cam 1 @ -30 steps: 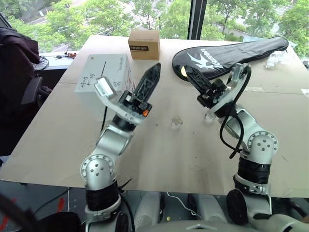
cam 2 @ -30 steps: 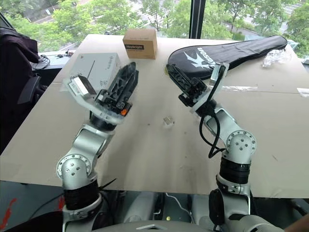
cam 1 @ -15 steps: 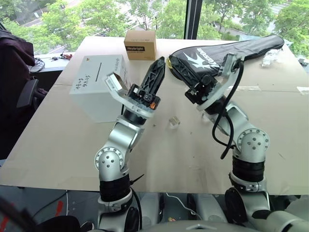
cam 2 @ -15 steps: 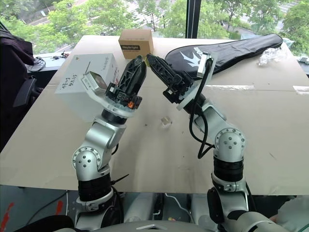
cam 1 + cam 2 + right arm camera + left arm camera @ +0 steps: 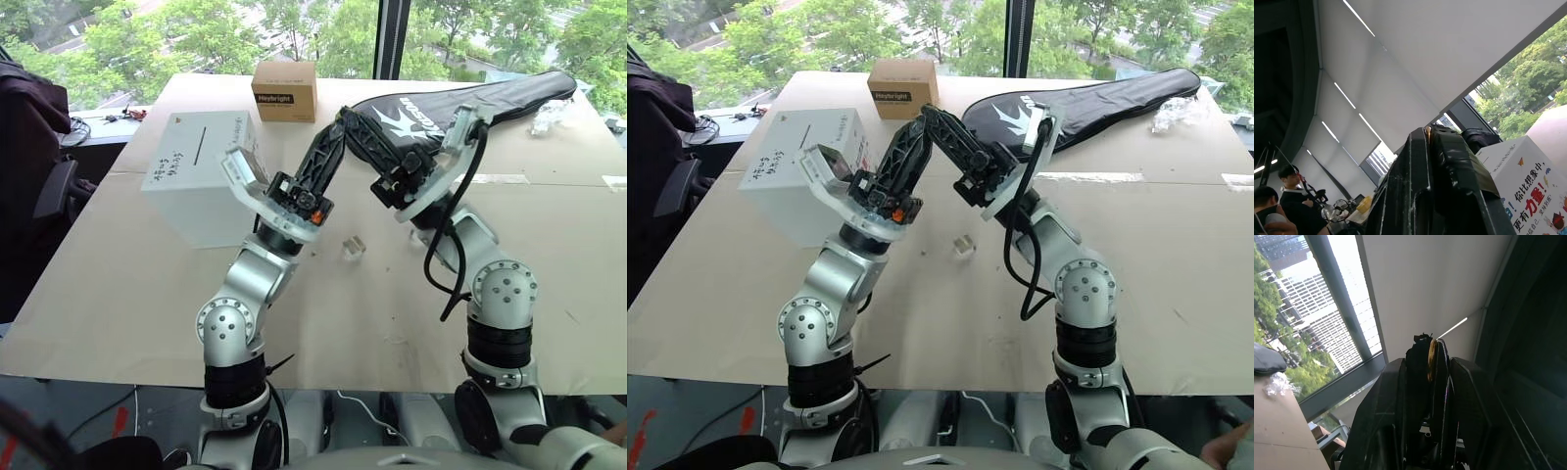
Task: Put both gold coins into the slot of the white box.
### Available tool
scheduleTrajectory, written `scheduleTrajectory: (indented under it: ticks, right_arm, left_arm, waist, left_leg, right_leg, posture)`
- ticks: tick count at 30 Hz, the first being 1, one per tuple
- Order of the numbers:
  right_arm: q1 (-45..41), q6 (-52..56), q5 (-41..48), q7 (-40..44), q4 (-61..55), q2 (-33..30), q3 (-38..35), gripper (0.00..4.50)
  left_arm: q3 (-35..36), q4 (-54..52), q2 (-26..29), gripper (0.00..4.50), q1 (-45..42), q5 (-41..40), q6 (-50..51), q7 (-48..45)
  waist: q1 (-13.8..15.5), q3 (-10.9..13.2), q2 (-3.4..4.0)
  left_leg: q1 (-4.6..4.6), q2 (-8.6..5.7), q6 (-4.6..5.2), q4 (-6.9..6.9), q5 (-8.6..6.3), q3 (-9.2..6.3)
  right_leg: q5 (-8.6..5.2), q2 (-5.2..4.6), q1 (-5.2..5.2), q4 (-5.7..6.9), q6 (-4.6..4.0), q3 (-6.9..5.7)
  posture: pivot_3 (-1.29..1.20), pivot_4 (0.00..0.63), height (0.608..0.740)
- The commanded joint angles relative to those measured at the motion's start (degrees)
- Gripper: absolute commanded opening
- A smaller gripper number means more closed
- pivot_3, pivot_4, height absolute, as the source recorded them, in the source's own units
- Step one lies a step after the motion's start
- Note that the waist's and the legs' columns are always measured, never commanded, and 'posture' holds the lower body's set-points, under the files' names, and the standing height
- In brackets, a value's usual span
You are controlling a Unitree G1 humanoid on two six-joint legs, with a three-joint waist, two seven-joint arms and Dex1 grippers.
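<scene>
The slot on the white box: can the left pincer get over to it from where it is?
Probably yes. The left pincer is raised just beside the white box, and nothing covers the slot.

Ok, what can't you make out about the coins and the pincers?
- Gold coin: in the left wrist view only an edge shows, at the right pincer's tip; whether the left pincer grips it too is hidden.
- Head views: the crossed pincer tips cover that coin.
- Glassy piece on the table: too small to tell whether it's the second coin.
</scene>
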Motion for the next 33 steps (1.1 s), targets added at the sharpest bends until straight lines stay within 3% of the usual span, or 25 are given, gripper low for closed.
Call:
scheduleTrajectory:
  ticks: [1, 16, 17, 19, 23, 28, 33]
  right_arm:
    - [-1.36, -0.68, 1.50, 0.48, -1.37, 0.92, 0.08, 0.00]
    - [-1.89, 1.41, 4.50, 1.38, -0.63, -0.25, 0.17, 0.00]
    - [-1.97, 1.12, 4.38, 1.05, -0.24, -0.15, -0.08, 0.63]
    - [-2.08, 0.55, 4.73, 1.06, 0.03, 0.14, -0.71, 1.35]
    - [-1.50, -1.31, 2.73, -0.64, -0.65, -0.14, -1.96, 3.37]
    - [0.70, -1.56, 4.05, 0.85, -2.18, -3.92, -5.25, 3.37]
    - [1.91, -2.88, -11.85, 18.56, -0.79, -23.72, -1.20, 3.37]
  left_arm:
    - [-0.37, -1.93, -0.33, 0.04, -0.31, -0.98, -0.40, -1.36]
    - [-0.92, -1.45, 0.46, 0.04, -0.24, -0.91, -0.29, -2.89]
    - [-0.88, -1.42, 0.48, 0.00, -0.25, -0.72, -0.40, -2.84]
    - [-0.55, -1.39, 0.59, 0.00, -0.28, -0.30, -0.80, -2.80]
    - [0.58, -1.91, 1.28, 0.00, -0.45, 1.49, -2.06, -2.39]
    - [3.59, -3.58, 4.17, 0.00, -1.16, 6.06, -4.83, 0.54]
    - [2.17, -9.00, 18.52, 0.00, -3.94, 30.29, -3.57, 8.46]
  waist:
    - [-0.01, 0.00, 0.00]
    - [-0.01, 0.00, 0.00]
    - [-0.01, 0.00, 0.00]
    - [-0.03, 0.01, 0.00]
    - [-0.01, 0.01, 0.00]
    - [0.01, 0.01, -0.01]
    - [0.16, 0.14, -0.01]
  left_leg:
    - [0.00, 0.00, 0.00, 0.00, 0.00, 0.00]
    - [0.00, 0.00, 0.00, -0.03, 0.00, 0.00]
    - [0.00, 0.00, 0.00, -0.03, 0.00, 0.00]
    - [0.00, 0.00, 0.00, -0.03, 0.00, 0.00]
    - [-0.01, 0.00, 0.00, -0.04, 0.00, -0.01]
    - [-0.02, 0.00, 0.00, -0.06, 0.00, -0.01]
    - [-0.04, -0.06, 0.01, -0.07, 0.00, 0.00]
  right_leg:
    - [0.00, 0.00, 0.00, 0.00, 0.00, 0.00]
    - [0.00, -0.01, 0.00, -0.04, 0.00, 0.00]
    - [0.00, -0.01, 0.00, -0.04, 0.00, 0.00]
    - [0.00, -0.01, 0.00, -0.04, 0.00, 0.00]
    - [-0.01, -0.01, 0.00, -0.05, 0.00, 0.00]
    - [-0.01, -0.01, 0.00, -0.08, 0.00, 0.00]
    - [-0.02, -0.02, -0.01, -0.13, 0.01, -0.02]
  posture:
    - [0.00, 0.150, 0.740]
    - [0.00, 0.150, 0.740]
    - [0.00, 0.150, 0.740]
    - [0.00, 0.150, 0.740]
    - [0.00, 0.150, 0.740]
    - [0.00, 0.150, 0.740]
    - [0.00, 0.150, 0.740]
